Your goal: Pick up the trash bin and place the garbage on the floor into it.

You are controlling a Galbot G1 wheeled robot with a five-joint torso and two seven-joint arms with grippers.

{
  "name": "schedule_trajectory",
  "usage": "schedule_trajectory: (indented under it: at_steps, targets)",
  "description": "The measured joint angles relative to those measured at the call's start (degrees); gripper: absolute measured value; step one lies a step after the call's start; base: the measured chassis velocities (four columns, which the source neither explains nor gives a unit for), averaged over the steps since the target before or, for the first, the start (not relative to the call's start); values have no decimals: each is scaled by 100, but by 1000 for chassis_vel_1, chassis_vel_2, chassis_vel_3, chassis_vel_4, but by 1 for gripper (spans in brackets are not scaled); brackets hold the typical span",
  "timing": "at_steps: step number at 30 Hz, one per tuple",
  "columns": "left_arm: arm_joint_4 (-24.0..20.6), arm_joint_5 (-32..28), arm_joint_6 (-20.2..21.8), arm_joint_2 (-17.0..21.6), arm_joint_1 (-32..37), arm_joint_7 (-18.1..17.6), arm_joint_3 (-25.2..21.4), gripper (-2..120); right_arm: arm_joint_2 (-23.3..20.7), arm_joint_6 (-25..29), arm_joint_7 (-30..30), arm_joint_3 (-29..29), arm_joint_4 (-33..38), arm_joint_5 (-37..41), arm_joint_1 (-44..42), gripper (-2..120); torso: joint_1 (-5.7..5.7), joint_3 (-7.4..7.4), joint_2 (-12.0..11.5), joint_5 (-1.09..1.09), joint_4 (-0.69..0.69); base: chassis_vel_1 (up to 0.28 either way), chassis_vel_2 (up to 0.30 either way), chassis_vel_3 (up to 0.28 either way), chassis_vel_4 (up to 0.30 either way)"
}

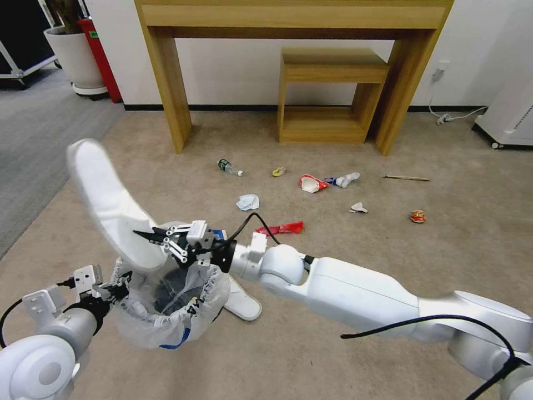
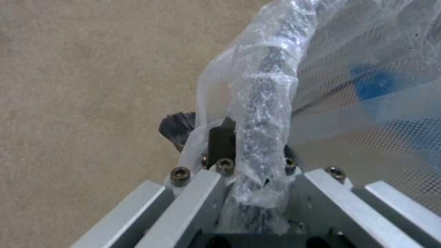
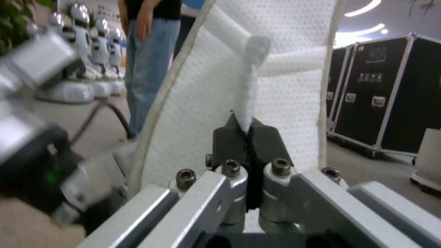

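Note:
My left gripper (image 1: 114, 290) is shut on the near-left rim of the trash bin (image 1: 166, 328), holding it above the floor (image 1: 333, 244); the bag-wrapped rim (image 2: 264, 103) sits between its fingers (image 2: 220, 137). My right gripper (image 1: 145, 236) is shut on a white slipper (image 1: 105, 194) and holds it upright just over the bin's mouth. In the right wrist view it (image 3: 248, 129) pinches a fold in the middle of the slipper (image 3: 285, 86). A second slipper (image 1: 244, 304) lies on the carpet, partly hidden beside the bin. Farther off lie a red wrapper (image 1: 283, 228), crumpled paper (image 1: 247, 201), a small bottle (image 1: 229, 166), a wooden stick (image 1: 406, 178) and an orange wrapper (image 1: 417, 216).
A wooden desk (image 1: 166, 83) and a low wooden stool (image 1: 327, 89) stand against the far wall. A white plant pot (image 1: 75, 58) stands at the back left on grey carpet (image 1: 33, 144). A white appliance (image 1: 511, 111) and a cable are at the right.

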Motion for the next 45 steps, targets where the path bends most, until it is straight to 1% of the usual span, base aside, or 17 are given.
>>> schedule_trajectory:
  at_steps: [2,9,19,21,22,24,25,28,29,31,33,35,37,40,41,43,45]
  targets:
    - [-32,-15,-4,12,34,10,-37,1,129,114,-64,-73,-275,-166,-22,0,0,0,0,0,0,0,0,0,0]
    - [-78,-68,-11,44,73,16,-111,1,277,240,-130,-228,-577,-382,-136,0,0,0,0,1,0,0,0,0,0]
    - [-82,-96,-35,55,72,24,-144,1,151,243,-143,-332,-637,-539,-161,2,0,-1,0,1,0,0,0,0,0]
    - [-81,-95,-39,52,69,25,-145,1,102,214,-143,-340,-612,-564,-177,14,0,-1,0,1,-1,0,0,0,0]
    - [-81,-95,-39,52,69,25,-145,1,102,214,-143,-340,-612,-564,-177,14,0,-1,0,1,-1,0,0,0,0]
    - [-77,-96,-41,52,61,25,-146,1,91,202,-141,-338,-608,-584,-182,24,0,0,0,1,0,0,0,0,0]
    - [-77,-96,-41,52,61,25,-146,1,91,202,-141,-338,-608,-584,-182,24,0,0,0,1,0,0,0,0,0]
    - [-74,-96,-44,53,58,26,-157,1,98,207,-138,-320,-633,-644,-183,37,0,-1,0,1,0,0,0,0,0]
    - [-74,-96,-44,53,58,26,-157,1,98,207,-138,-320,-633,-644,-183,37,0,-1,0,1,0,0,0,0,0]
    - [-62,-97,-48,53,60,27,-165,1,104,211,-138,-312,-654,-668,-186,48,0,0,0,1,0,0,0,0,0]
    - [-60,-97,-50,53,60,27,-165,1,106,212,-138,-304,-660,-673,-187,50,0,0,0,1,0,0,0,0,0]
    - [-41,-97,-57,55,55,29,-166,1,114,212,-102,-259,-667,-675,-190,63,0,-1,0,1,0,0,0,0,0]
    - [-30,-97,-58,57,51,30,-166,1,113,199,-67,-233,-658,-670,-194,67,0,0,0,1,0,0,0,0,0]
    - [70,-96,-60,87,29,31,-171,1,12,-101,336,-14,-372,-369,-281,82,0,0,0,1,0,0,0,0,0]
    - [70,-96,-60,87,29,31,-171,1,12,-101,336,-14,-372,-369,-281,82,0,0,0,1,0,0,0,0,0]
    - [191,-98,-62,139,6,31,-195,1,-207,-403,681,184,-96,-17,-360,92,0,0,0,2,1,0,0,0,0]
    - [250,-101,-65,159,-6,31,-211,1,-349,-542,858,265,27,118,-400,96,0,0,0,2,1,0,0,0,0]
